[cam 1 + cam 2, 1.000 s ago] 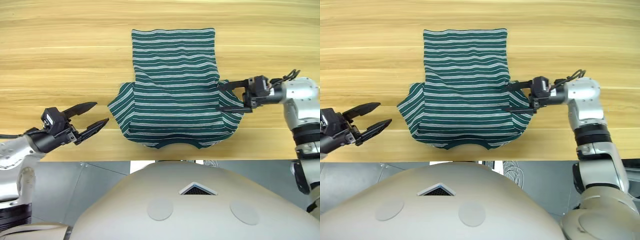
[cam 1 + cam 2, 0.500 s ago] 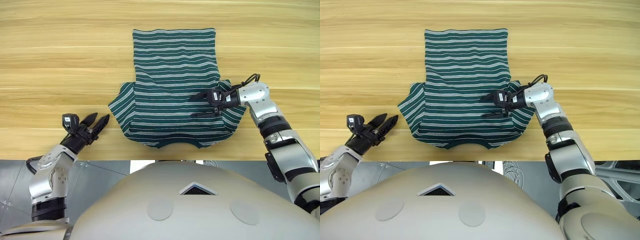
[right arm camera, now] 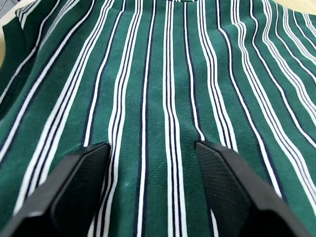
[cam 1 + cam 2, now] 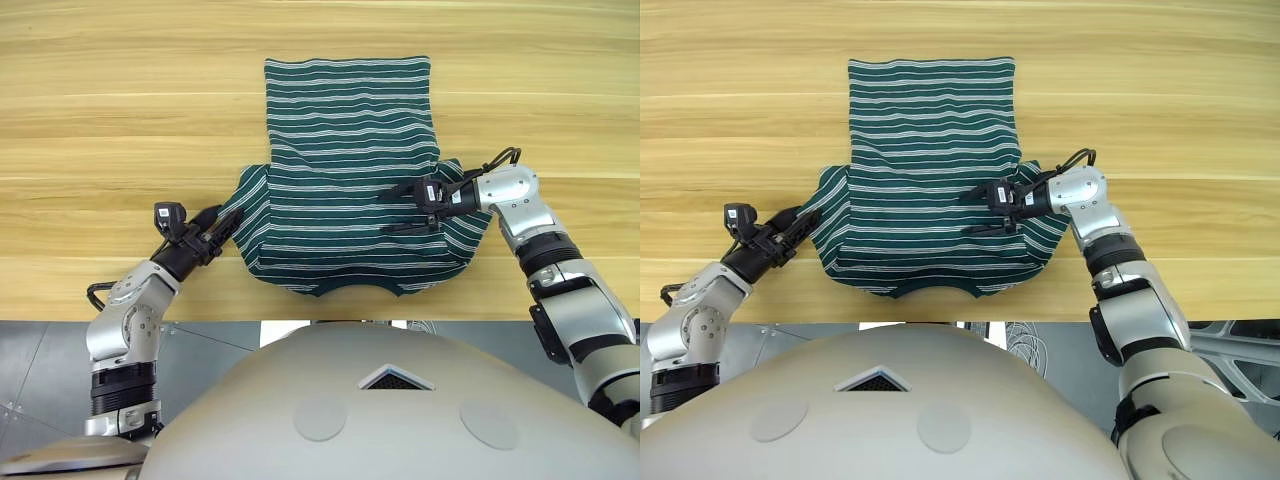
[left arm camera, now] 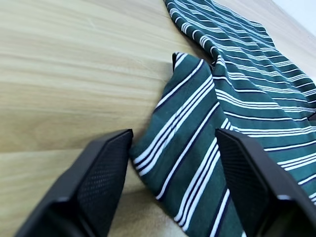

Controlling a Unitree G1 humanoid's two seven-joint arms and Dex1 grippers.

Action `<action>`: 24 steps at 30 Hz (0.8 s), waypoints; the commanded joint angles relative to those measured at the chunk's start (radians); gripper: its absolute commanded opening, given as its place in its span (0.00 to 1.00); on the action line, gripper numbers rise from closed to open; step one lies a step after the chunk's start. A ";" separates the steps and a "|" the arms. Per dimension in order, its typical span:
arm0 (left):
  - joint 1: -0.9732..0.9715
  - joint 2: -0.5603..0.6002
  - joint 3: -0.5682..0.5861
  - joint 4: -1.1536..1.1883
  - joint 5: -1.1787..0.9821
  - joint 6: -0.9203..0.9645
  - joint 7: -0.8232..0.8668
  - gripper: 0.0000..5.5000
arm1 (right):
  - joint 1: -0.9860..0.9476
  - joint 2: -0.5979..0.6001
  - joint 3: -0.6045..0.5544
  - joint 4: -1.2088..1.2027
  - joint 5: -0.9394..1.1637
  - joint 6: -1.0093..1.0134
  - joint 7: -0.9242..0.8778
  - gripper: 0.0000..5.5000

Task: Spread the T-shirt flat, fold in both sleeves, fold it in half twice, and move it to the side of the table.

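Note:
A dark green T-shirt point(image 4: 345, 150) with white stripes lies flat on the wooden table point(image 4: 120, 100), collar toward the near edge. Both sleeves still stick out. My left gripper point(image 4: 217, 226) is open at the left sleeve's edge, and the left wrist view shows the sleeve hem point(image 5: 173, 133) lying between its fingers point(image 5: 101, 182). My right gripper point(image 4: 395, 207) rests open on the shirt's body by the right sleeve, its fingers point(image 3: 81, 182) spread on the striped cloth point(image 3: 163, 98).
The table's near edge point(image 4: 150, 318) runs just below the collar. Bare wood stretches to the left, right and far side of the shirt.
My left gripper has moved right along the table from the near left edge up to the left sleeve. The right gripper has stayed put over the last half second, after swinging inward over the shirt.

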 commanded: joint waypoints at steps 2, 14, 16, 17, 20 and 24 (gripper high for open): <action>0.016 0.009 -0.024 0.035 0.069 0.000 0.017 0.40 | 0.013 -0.005 0.013 0.032 -0.071 0.009 -0.029 0.58; 0.022 -0.001 -0.006 -0.020 0.088 -0.090 -0.013 0.06 | 0.023 -0.003 0.007 0.022 -0.059 -0.004 -0.025 0.58; 0.024 -0.008 -0.008 -0.066 0.090 -0.109 -0.006 0.00 | 0.024 -0.002 0.004 0.019 -0.055 -0.004 -0.026 0.58; 0.022 -0.016 -0.009 -0.115 0.077 -0.113 -0.001 0.00 | 0.024 -0.001 0.002 0.017 -0.053 -0.003 -0.025 0.58; -0.002 -0.044 -0.031 -0.252 0.042 -0.109 0.018 0.00 | 0.028 0.000 -0.004 0.011 -0.046 -0.003 -0.026 0.58; -0.080 -0.099 -0.123 -0.351 0.017 -0.065 0.063 0.00 | 0.027 0.006 -0.009 0.015 -0.044 -0.006 -0.025 0.58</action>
